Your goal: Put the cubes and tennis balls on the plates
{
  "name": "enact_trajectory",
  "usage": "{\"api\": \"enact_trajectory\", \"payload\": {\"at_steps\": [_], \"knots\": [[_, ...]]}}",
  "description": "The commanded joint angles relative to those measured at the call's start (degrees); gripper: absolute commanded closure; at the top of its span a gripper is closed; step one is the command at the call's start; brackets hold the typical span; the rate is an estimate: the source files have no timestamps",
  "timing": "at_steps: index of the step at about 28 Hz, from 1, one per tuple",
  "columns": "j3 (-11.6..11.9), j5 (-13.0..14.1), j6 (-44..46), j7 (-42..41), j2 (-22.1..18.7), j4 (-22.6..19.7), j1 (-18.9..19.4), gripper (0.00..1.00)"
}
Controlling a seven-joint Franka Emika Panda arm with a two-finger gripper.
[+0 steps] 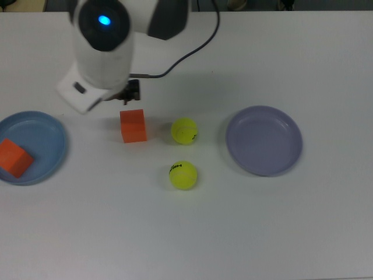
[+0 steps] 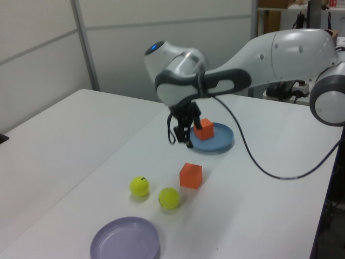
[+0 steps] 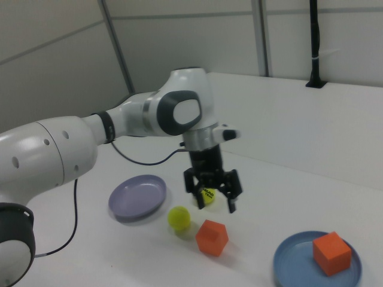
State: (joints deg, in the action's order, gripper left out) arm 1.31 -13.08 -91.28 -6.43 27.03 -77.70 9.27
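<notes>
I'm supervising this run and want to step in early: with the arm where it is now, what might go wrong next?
The open gripper hangs above the table near the loose cube. If it descends off-centre, a finger may push the cube instead of straddling it.

The two tennis balls lie close beside that cube, so a nudge could set them rolling.

The blue plate already holds a cube near its rim, so adding another could crowd it.
</notes>
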Motion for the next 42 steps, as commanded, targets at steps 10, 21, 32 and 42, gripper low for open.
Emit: {"api": "enact_trajectory", "payload": {"at_steps": [10, 21, 32, 42], "knots": [[0.27, -5.11, -3.02, 6.25, 6.89, -3.15, 5.23, 0.00], [0.80, -5.38, -9.08, 9.33, 9.09, -2.72, 4.97, 1.00], [2.03, -4.32, -11.28, 3.71, 5.05, 0.54, -8.03, 1.00], [4.14, -7.05, -20.43, 5.47, 6.72, -1.05, -10.15, 0.00]]}}
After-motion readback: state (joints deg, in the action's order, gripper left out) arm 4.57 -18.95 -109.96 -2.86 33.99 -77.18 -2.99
